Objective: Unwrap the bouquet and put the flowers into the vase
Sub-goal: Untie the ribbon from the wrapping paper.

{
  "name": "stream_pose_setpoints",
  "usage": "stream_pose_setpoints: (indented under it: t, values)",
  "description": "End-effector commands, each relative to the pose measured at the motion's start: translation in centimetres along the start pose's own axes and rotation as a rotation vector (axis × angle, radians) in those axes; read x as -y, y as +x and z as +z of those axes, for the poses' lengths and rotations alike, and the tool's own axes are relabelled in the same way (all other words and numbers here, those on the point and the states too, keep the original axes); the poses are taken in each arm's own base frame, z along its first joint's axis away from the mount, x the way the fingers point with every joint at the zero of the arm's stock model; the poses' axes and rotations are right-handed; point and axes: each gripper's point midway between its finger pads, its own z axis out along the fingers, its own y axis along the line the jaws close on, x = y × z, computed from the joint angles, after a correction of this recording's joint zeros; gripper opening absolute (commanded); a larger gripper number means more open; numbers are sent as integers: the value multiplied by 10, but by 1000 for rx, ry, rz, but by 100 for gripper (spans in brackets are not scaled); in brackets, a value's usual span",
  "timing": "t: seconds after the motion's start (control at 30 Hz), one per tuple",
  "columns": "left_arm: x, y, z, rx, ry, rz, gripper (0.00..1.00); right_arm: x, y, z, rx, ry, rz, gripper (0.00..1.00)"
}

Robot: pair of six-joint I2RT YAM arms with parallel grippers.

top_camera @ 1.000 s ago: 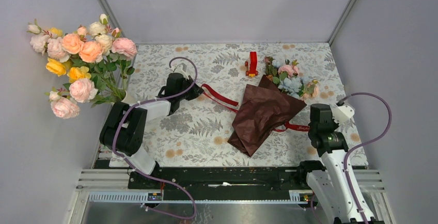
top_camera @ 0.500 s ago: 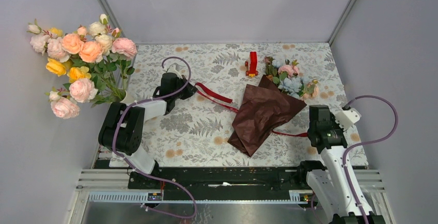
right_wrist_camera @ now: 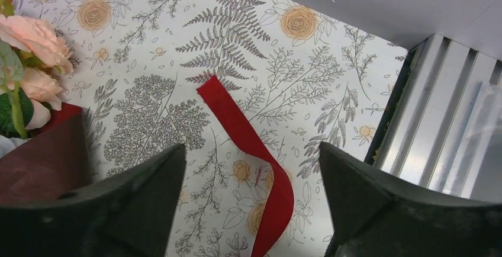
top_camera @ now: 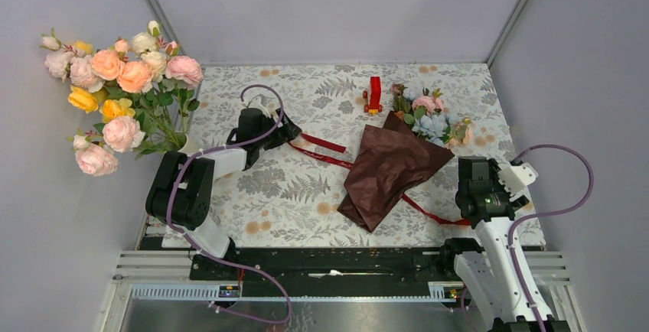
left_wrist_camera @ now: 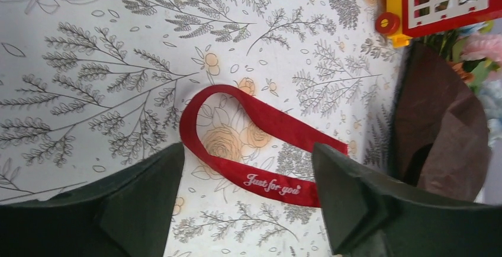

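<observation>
From above we see the bench (top_camera: 306, 187) with the dark-red-wrapped bouquet (top_camera: 386, 171) lying right of centre, flowers (top_camera: 430, 118) toward the far right corner near a red toy (top_camera: 374, 93). Only the wrist views show both tools spread wide, gripping nothing. The left tool (left_wrist_camera: 247, 150) is over a ribbon (left_wrist_camera: 272, 183) loop printed "Just for you", the right tool (right_wrist_camera: 251, 150) over the ribbon's other end.
</observation>
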Motion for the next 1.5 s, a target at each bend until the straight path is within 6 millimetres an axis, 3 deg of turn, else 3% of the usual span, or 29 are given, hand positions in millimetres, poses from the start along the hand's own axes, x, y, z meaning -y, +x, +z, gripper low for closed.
stream_pose_setpoints:
  t: [0.0,0.03,0.3,0.57,0.73,0.9,1.13,1.27,1.47]
  values:
    - [7,-15,1,47,18,13,95,5,-5,-1,22,15,19,96]
    - [8,-15,0,48,21,13,98,1,-5,-1,18,-4,15,99]
    - [26,-22,-14,90,51,42,99,-30,-6,-19,-52,-219,-3,100]
    - [63,-15,-41,96,98,122,99,-68,-12,-64,-90,-591,-56,100]
    - [97,11,-62,31,189,176,99,-71,-5,-75,-159,-638,-131,100]
    - [126,57,-85,-81,294,205,99,-86,7,-86,-240,-729,-186,100]
    - [136,117,-109,-198,417,97,99,-116,49,-105,-434,-910,-188,96]
    - [150,137,-115,-252,475,72,99,-124,66,-106,-515,-930,-176,93]
    - [159,154,-107,-298,487,59,98,-135,94,-102,-597,-955,-92,84]
